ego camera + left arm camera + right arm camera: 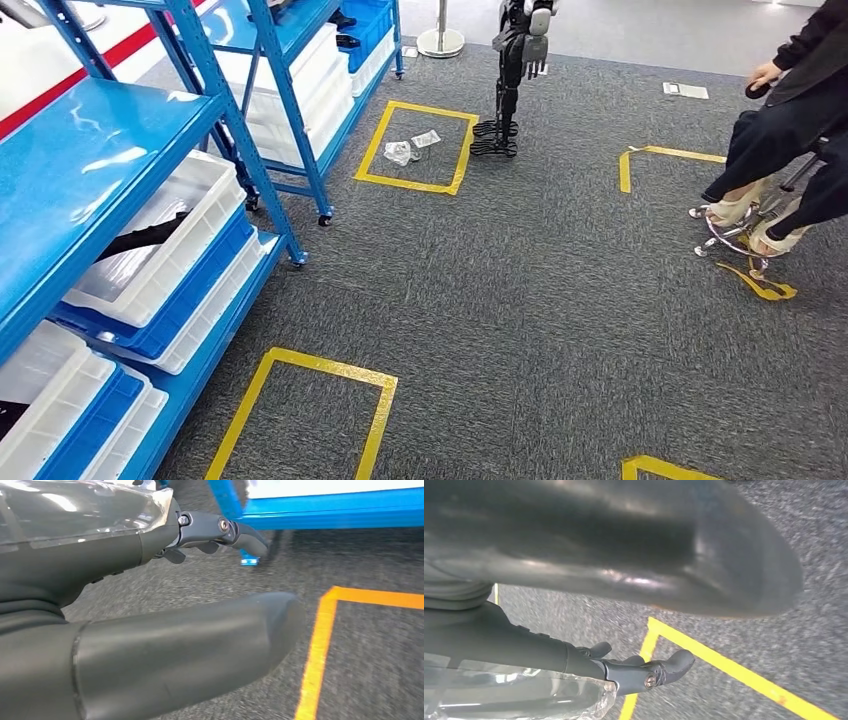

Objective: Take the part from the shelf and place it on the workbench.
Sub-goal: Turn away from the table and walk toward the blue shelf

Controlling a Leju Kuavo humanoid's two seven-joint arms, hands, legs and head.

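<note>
Blue shelf (120, 190): holds white bins (160, 250); a dark part (150, 235) lies in one, untaken.
Left hand (165, 595): fingers loosely apart, holding nothing, hanging over carpet near the shelf foot.
Right hand (624, 630): likewise slack and empty above yellow tape (724, 665).
Surroundings: another robot (515, 70) and a seated person (780, 130) stand well apart from the shelf.

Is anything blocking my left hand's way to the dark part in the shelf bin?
Nothing visible on the carpet blocks it. The left hand hangs low; the dark part lies in a white bin under the blue shelf deck, so the reach likely goes in from the front.
</note>
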